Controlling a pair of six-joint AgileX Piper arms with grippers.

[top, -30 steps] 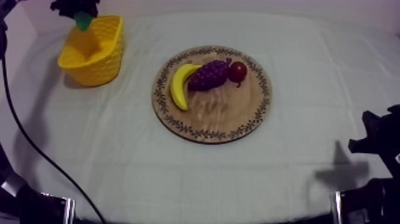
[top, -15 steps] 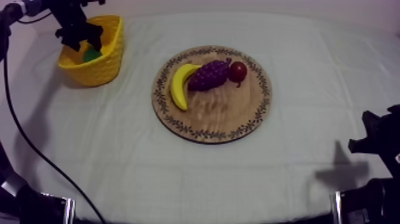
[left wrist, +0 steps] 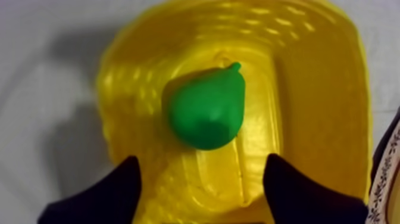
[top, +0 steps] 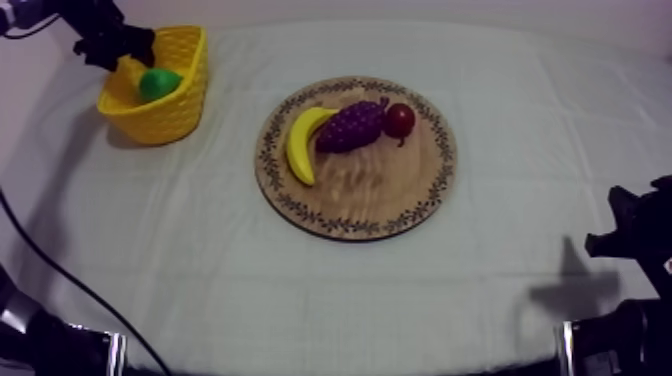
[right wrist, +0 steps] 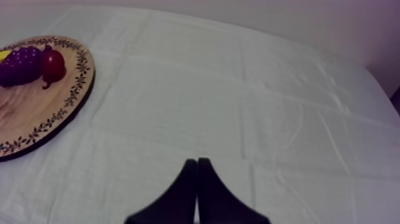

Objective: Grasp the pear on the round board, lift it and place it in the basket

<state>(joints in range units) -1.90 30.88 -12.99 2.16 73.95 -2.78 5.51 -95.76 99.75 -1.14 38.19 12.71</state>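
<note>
The green pear (top: 158, 82) lies inside the yellow basket (top: 180, 105) at the table's far left; the left wrist view looks straight down on the pear (left wrist: 208, 110) resting on the basket's floor (left wrist: 309, 119). My left gripper (top: 112, 45) hovers over the basket's left rim, open (left wrist: 201, 164), with its two black fingers well apart and nothing between them. The round wooden board (top: 370, 195) sits mid-table. My right gripper (right wrist: 196, 165) is shut on nothing, low over bare cloth to the right of the board (right wrist: 36, 119).
On the board lie a banana (top: 303, 140), a bunch of grapes (top: 352, 125) and a small red fruit (top: 399, 119). The right arm (top: 640, 240) rests at the table's near right. Open cloth lies between basket and board and along the front.
The left gripper lowered the pear into the basket, let it go, and drew back up and to the left. The right arm has not moved.
</note>
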